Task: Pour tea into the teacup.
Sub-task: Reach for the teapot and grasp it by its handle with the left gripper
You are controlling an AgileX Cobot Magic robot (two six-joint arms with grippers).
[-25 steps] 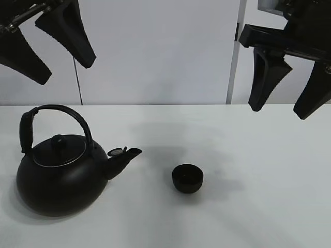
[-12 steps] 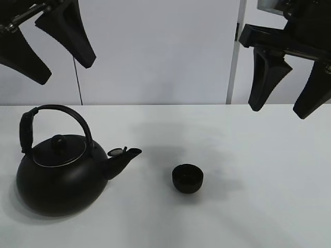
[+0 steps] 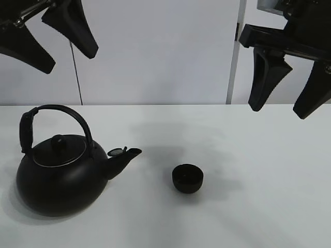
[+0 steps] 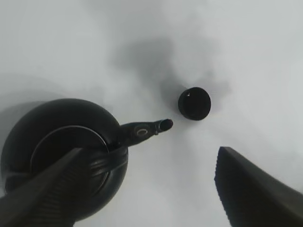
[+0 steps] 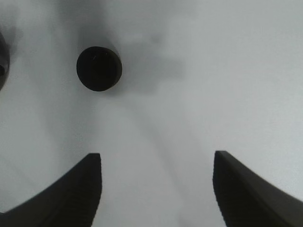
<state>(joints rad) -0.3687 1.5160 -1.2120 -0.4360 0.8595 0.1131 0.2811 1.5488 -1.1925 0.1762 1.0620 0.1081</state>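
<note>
- Overhead, on the left of the high view, the left gripper (image 3: 71,62) hangs well above the table (image 3: 258,206). Its two black fingers are spread wide and hold nothing.
- Its wrist view looks down through the left gripper (image 4: 150,150): the kettle (image 4: 57,118) lies partly behind one finger and the teacup (image 4: 194,103) sits clear of both.
- On the right, the right gripper (image 3: 277,111) is also raised above the table. Its jaws are wide apart and empty.
- The teacup (image 3: 187,178) stands upright on the white table near the middle of the high view, between the two arms and touching nothing.
- The kettle (image 3: 57,181) sits on the table to the left of the teacup, with its lid (image 3: 58,147) on and its arched handle (image 3: 57,111) standing up.
- Its spout (image 3: 124,157) points toward the teacup — near it, but apart from it.
- From the right wrist, the teacup (image 5: 99,68) shows as a dark round, away from the parted fingers of the right gripper (image 5: 157,155).
- The cup's inside is black, so whether it holds liquid cannot be told.
</note>
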